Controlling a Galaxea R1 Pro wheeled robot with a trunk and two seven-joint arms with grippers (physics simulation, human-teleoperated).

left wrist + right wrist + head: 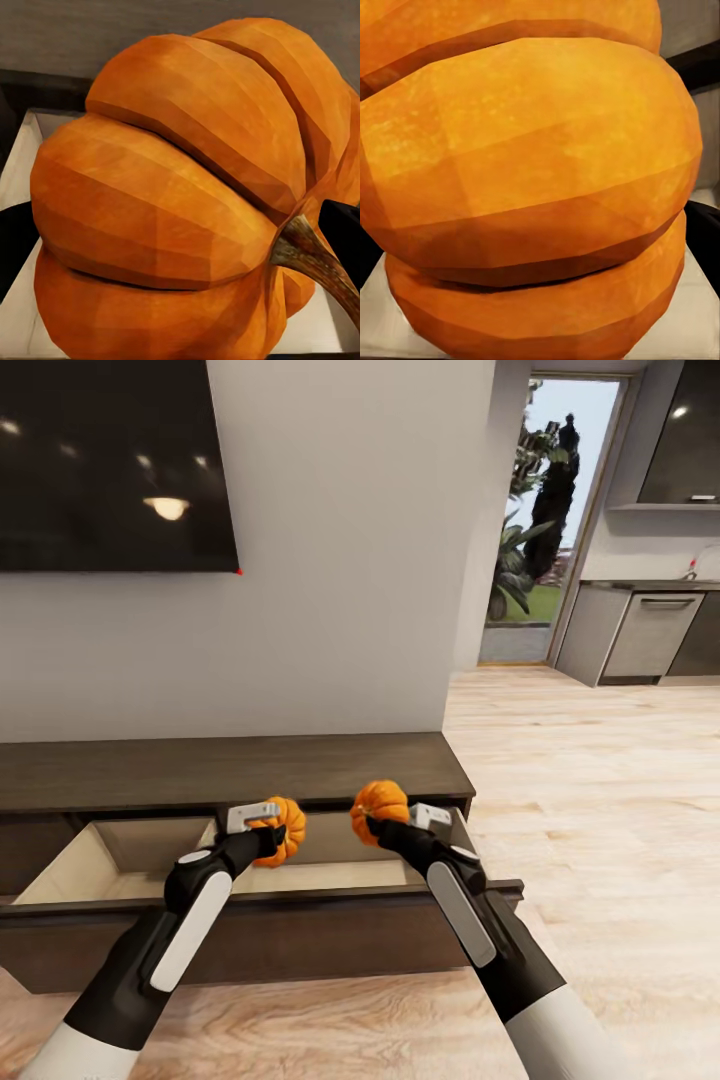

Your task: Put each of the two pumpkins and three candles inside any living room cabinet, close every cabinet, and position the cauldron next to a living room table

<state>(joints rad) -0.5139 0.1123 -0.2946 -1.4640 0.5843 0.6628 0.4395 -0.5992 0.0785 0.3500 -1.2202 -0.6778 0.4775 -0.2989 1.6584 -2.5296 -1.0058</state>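
Two pumpkins, left one (283, 828) clamped in the left gripper (262, 832), right one (379, 807) in the right gripper (385, 822), hang over the cabinet's (230, 768) open drawer (250, 873). Risk: round pumpkins released high may bounce or roll, perhaps jamming the drawer when shut.

No writing, label, brand, number or sign can be read anywhere in these pictures.
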